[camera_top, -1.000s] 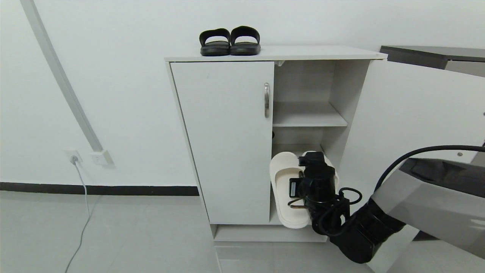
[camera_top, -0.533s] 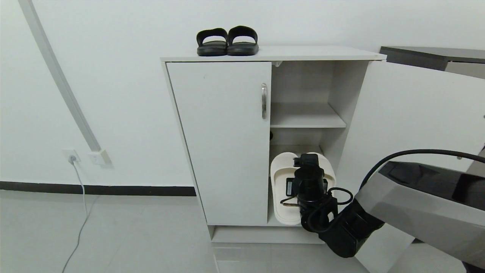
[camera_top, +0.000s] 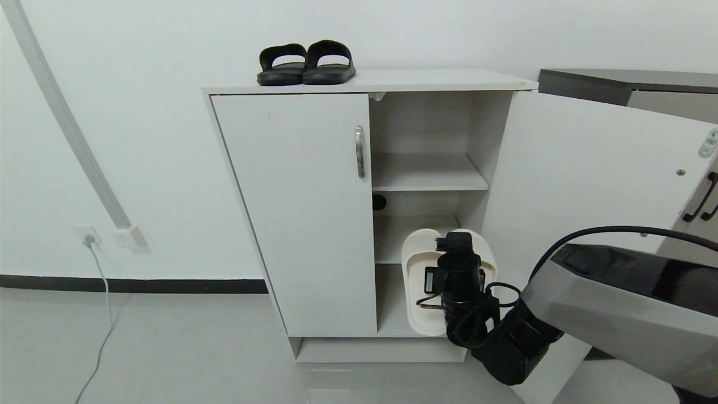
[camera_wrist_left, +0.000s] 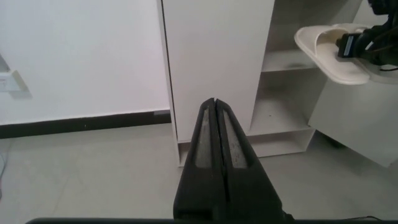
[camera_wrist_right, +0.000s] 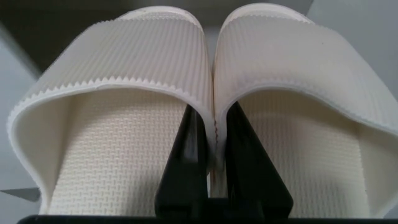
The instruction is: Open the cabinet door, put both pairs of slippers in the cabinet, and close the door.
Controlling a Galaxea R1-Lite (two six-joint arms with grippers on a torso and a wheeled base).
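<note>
Our right gripper pinches the white slippers by their touching inner walls, toes aimed straight into the cabinet's open right bay, heels outside; our left gripper, closed and empty, sits well back.

Glossy grey right-arm shell, black wrist with looped cables, flat black tapered left claw

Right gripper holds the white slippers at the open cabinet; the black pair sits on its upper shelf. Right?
No: the head view shows the black slippers on top of the cabinet, not on the upper shelf. The right gripper does hold the white slippers at the open cabinet.
</note>
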